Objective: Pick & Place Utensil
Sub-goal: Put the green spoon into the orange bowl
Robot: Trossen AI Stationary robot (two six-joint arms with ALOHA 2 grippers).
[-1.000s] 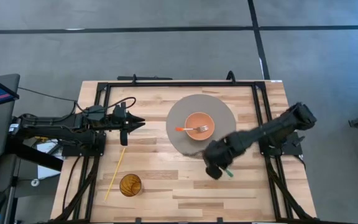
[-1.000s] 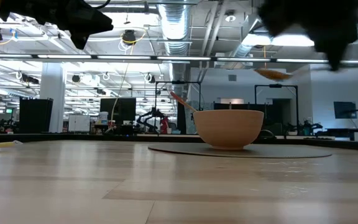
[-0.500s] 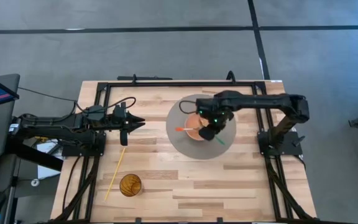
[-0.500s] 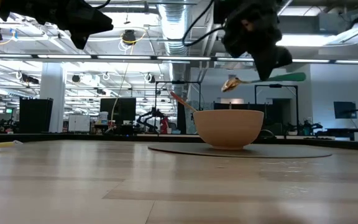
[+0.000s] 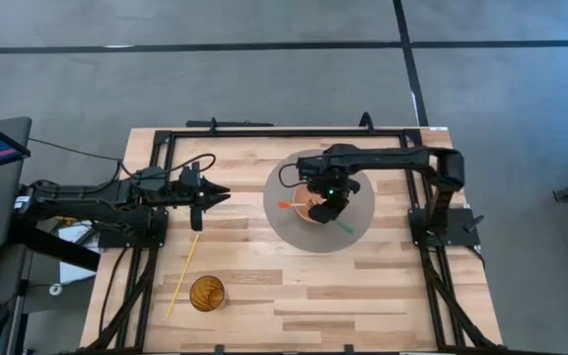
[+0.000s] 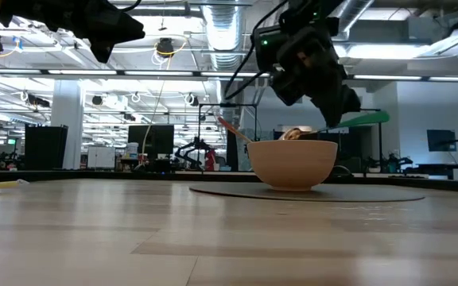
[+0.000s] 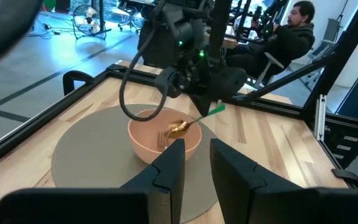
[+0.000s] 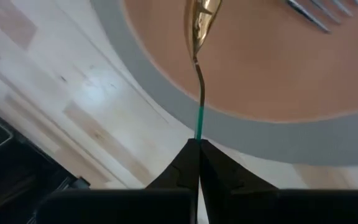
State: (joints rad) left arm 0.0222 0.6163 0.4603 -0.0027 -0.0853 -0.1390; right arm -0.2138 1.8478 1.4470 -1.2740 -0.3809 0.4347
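At frame centre, the right gripper [image 5: 329, 206] had its jaws clenched on the spoon [image 8: 198, 46], whose head hung over the bowl [image 5: 315, 200]. The left gripper [image 5: 217, 196], jaws parted, waited at left.

No text, label, brand or number can be read in any view.

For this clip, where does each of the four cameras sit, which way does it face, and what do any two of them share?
High view: overhead, looking straight down; both arms, bowl on grey mat.
Low view: table height, level across; right pincer holding green-handled spoon.
Left wrist view: on the waiting left arm, toward the bowl; own fingers open.
Right wrist view: looking down; own pincer gripping the spoon.
All four show the bowl.
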